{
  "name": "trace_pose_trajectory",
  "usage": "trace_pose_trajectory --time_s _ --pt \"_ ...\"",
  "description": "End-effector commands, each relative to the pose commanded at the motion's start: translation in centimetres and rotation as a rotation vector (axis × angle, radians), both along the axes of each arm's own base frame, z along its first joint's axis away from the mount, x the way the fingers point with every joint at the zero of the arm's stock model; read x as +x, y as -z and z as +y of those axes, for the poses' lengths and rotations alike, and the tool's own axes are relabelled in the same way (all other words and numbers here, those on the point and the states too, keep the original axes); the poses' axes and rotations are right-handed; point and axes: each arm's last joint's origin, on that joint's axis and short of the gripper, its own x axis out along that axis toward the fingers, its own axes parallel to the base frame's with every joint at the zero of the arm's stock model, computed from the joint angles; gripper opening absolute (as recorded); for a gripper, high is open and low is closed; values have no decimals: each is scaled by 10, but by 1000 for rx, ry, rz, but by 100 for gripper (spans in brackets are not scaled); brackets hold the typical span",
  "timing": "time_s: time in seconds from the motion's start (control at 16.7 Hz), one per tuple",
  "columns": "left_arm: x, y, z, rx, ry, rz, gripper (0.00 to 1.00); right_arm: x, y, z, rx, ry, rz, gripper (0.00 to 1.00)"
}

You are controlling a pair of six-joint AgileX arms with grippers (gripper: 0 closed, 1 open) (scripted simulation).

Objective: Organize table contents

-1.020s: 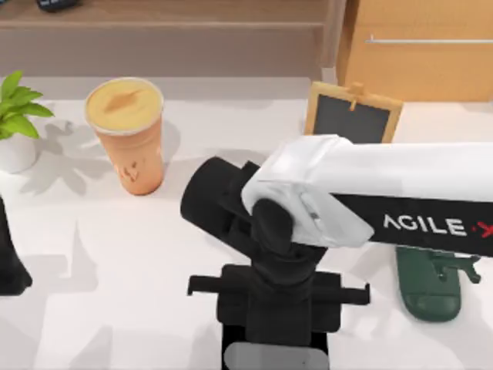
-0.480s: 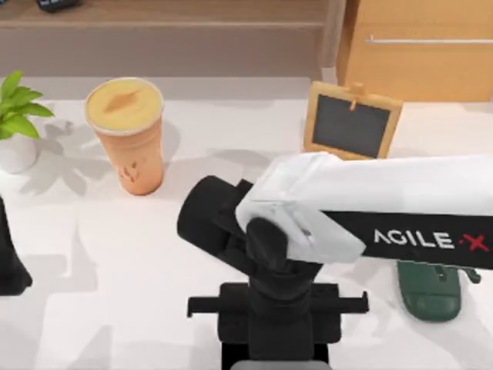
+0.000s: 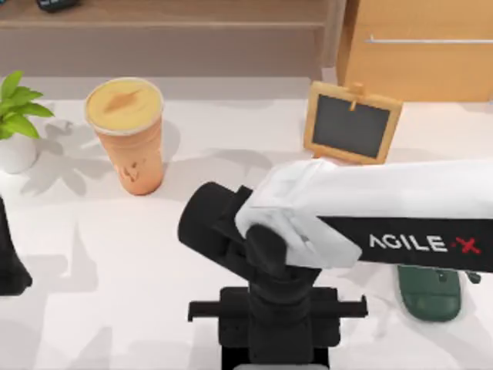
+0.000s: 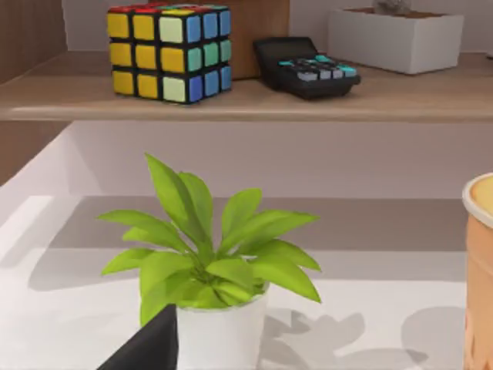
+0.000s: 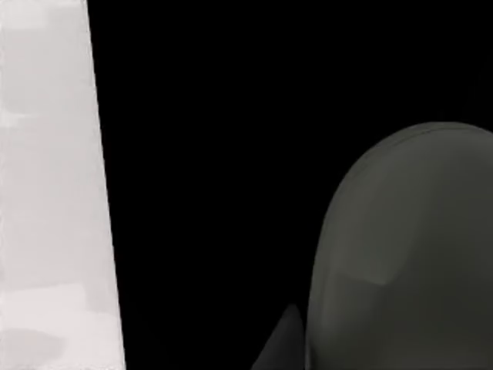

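We are looking down on the table (image 3: 115,254) in the top view, and our right arm (image 3: 385,204) is reaching across it from the right side. Its black wrist is hanging over the near middle, with the right gripper (image 3: 273,351) at the picture's lower edge; we cannot tell how its pincer is standing. The left arm (image 3: 8,262) is sitting parked at the table's left edge, and we cannot tell its pincer's state either.

The top view is showing one orange cup (image 3: 129,139) with a pale yellow drink, upright toward the far left. One dark green object is lying near the right side, partly under the right arm. One chalkboard (image 3: 353,123) is leaning at the far middle, and a wooden cabinet (image 3: 420,46) is behind it.

The left wrist view is giving us what the top view is not: a shelf (image 4: 246,96) carrying one colour cube (image 4: 169,50), one calculator (image 4: 308,68) and one white box (image 4: 397,38). One potted plant (image 4: 212,262) is standing in front, with the cup's rim at the frame edge.

The right wrist view is mostly dark, showing a strip of white table and one rounded grey shape (image 5: 400,247) that we cannot name.
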Motion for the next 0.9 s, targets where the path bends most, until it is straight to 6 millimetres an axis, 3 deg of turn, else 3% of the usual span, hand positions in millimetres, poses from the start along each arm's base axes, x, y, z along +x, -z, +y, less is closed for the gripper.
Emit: trace_pose_trajectory --time_s 0.66,0.9 --pt "0 0 0 0 0 0 100 0 0 0 0 0 0 98" --pt "0 0 0 0 0 0 100 0 0 0 0 0 0 100"
